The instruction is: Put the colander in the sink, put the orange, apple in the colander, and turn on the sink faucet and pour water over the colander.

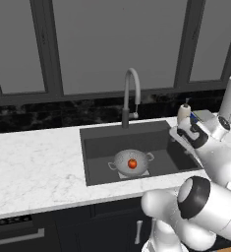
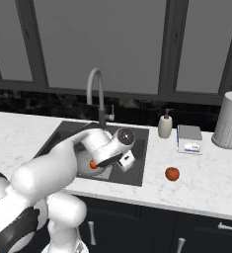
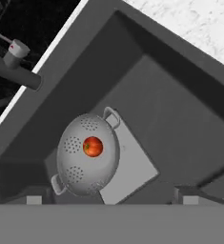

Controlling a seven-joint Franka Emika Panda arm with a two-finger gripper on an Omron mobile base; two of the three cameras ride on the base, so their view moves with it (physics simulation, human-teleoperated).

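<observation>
The grey metal colander [image 1: 131,162] [image 3: 87,155] stands on the pale plate at the bottom of the dark sink [image 1: 100,138] [image 3: 175,100]. A round red-orange fruit [image 1: 132,163] [image 3: 93,146] lies inside it; I cannot tell whether it is the apple or the orange. A second red-orange fruit [image 2: 172,173] rests on the marble counter right of the sink. My gripper [image 3: 111,199] hangs open and empty above the sink's right side, to the right of the colander. The gooseneck sink faucet [image 1: 131,93] [image 2: 96,91] rises behind the basin, with no water showing. In the right base view my arm hides most of the colander.
A soap bottle [image 2: 165,126] stands behind the sink's right corner. Beside it lies a flat grey box [image 2: 189,138], and a tall white roll [image 2: 229,121] stands at the far right. White marble counter [image 1: 33,162] stretches left of the sink. Dark windows back the counter.
</observation>
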